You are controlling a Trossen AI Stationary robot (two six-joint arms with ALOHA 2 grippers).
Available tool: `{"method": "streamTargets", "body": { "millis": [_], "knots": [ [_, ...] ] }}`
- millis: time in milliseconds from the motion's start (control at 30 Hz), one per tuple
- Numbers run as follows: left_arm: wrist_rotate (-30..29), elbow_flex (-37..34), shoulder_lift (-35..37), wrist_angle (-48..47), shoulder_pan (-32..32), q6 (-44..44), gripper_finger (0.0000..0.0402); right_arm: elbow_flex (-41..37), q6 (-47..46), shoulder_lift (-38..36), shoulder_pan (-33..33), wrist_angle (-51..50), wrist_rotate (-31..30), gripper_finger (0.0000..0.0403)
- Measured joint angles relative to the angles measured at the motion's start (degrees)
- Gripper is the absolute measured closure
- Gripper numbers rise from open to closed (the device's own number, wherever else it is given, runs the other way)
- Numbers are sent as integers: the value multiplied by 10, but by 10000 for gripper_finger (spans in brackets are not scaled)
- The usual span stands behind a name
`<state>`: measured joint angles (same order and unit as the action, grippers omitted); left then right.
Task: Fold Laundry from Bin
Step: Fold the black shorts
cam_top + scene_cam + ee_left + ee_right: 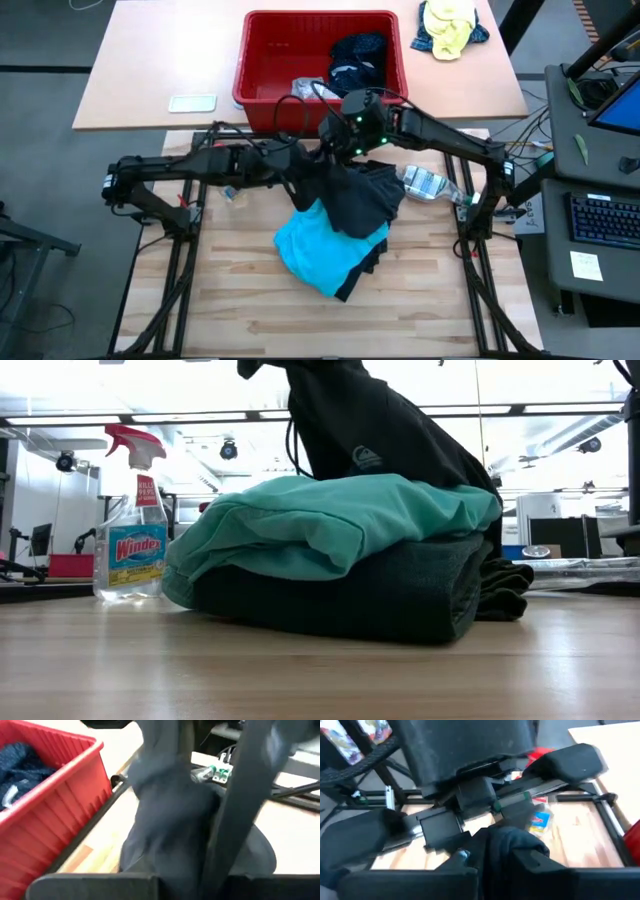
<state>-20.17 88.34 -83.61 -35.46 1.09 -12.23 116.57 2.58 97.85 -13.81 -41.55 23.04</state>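
Low view, Windex spray bottle (130, 525), Quiksilver logo on black garment (370, 430)

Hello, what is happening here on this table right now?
Both arms meet near the table's far edge, in front of the red bin. The left gripper and right gripper hold a black garment up between them; it hangs over a stack of folded clothes with a turquoise garment on top. More laundry waits in the bin. A spray bottle lies nearby.

soft matt cloth laundry (335, 215), glossy red plastic bin (262, 60), smooth pale wooden table (250, 300)
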Motion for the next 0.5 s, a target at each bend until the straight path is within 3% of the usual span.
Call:
{"method": "streamTargets", "body": {
  "millis": [100,333,500],
  "knots": [
    [0,22,14,-31,-4,16,392,37,5,-2,-10,-47,3,322],
    [77,97,22,-264,-18,-34,399,127,44,-4,-57,-220,17,268],
    [102,109,22,-303,-60,-50,400,100,69,-4,-95,-328,50,221]
  ]
}}
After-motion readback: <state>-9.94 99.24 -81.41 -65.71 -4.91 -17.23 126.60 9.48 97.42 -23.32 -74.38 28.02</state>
